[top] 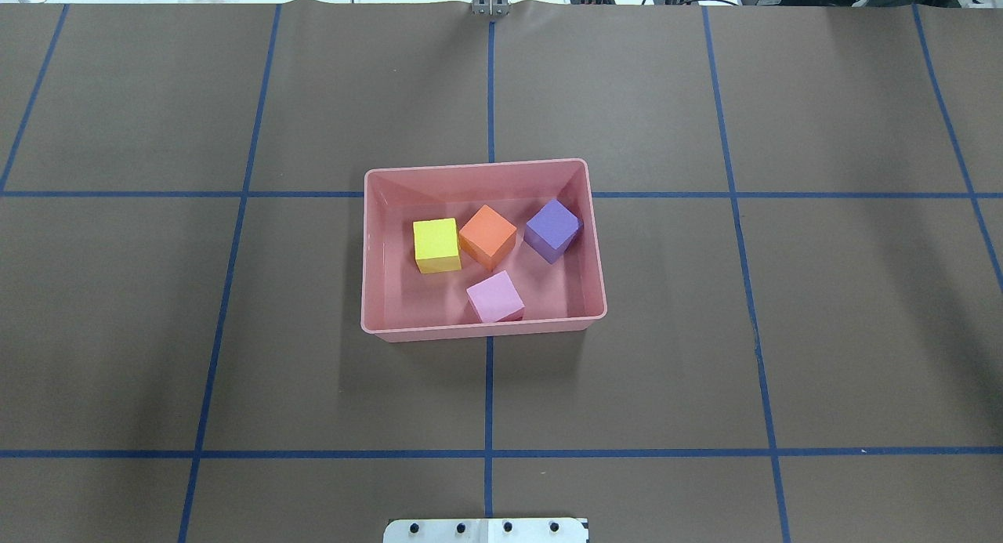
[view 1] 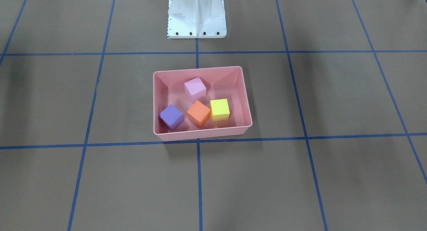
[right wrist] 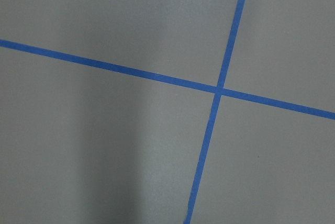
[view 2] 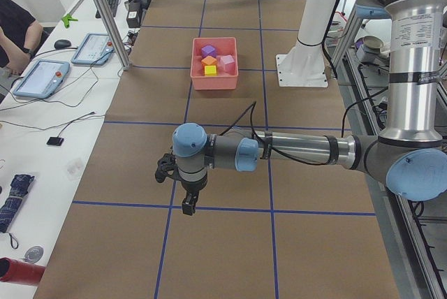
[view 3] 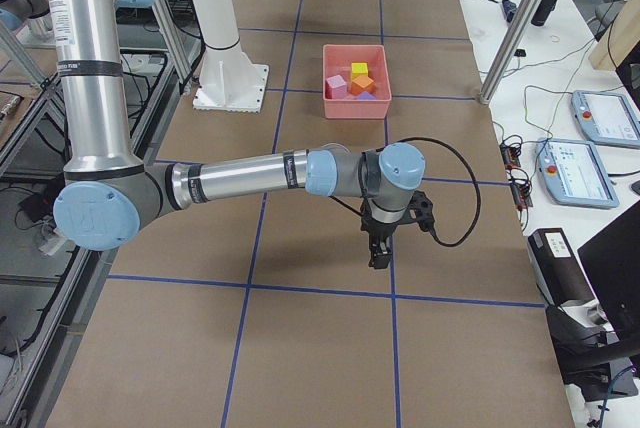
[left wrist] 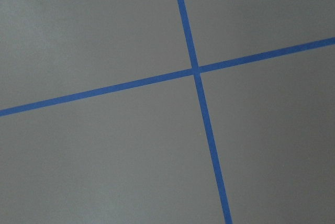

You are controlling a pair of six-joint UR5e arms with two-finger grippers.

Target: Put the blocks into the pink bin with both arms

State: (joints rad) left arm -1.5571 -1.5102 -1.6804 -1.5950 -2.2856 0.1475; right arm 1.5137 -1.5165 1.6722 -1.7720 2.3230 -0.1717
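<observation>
You will find all four blocks lying inside the pink bin (top: 423, 333), which sits on the brown bench (top: 235, 331) astride the centre tape line (top: 489, 386), out in front of the white pedestal (view 1: 196, 14).

Seen from overhead, three blocks form a loose row in the bin's far half. The yellow block (top: 436, 244) is toward the robot's left. The orange block (top: 488, 236) is in the middle, turned cornerwise, with one corner touching or just beside the yellow one. The purple block (top: 552, 229) lies close to the wall on the robot's right, a small gap away from the orange one. The light pink block (top: 495, 296) rests alone near the wall nearest the robot, below the orange one in that view.

Both arms are well apart from the bin. The left arm (view 2: 300, 151) stretches across the bench toward its own end, and the left gripper (view 2: 188, 205) points down above a blue tape line. The right arm (view 3: 250, 176) mirrors this at the other end, with the right gripper (view 3: 380, 253) hanging well above the bench.

Each gripper shows only in a side view, so I cannot tell you whether either is released or clenched. Each wrist camera shows nothing but bare bench and a crossing of tape lines (left wrist: 196, 70).
</observation>
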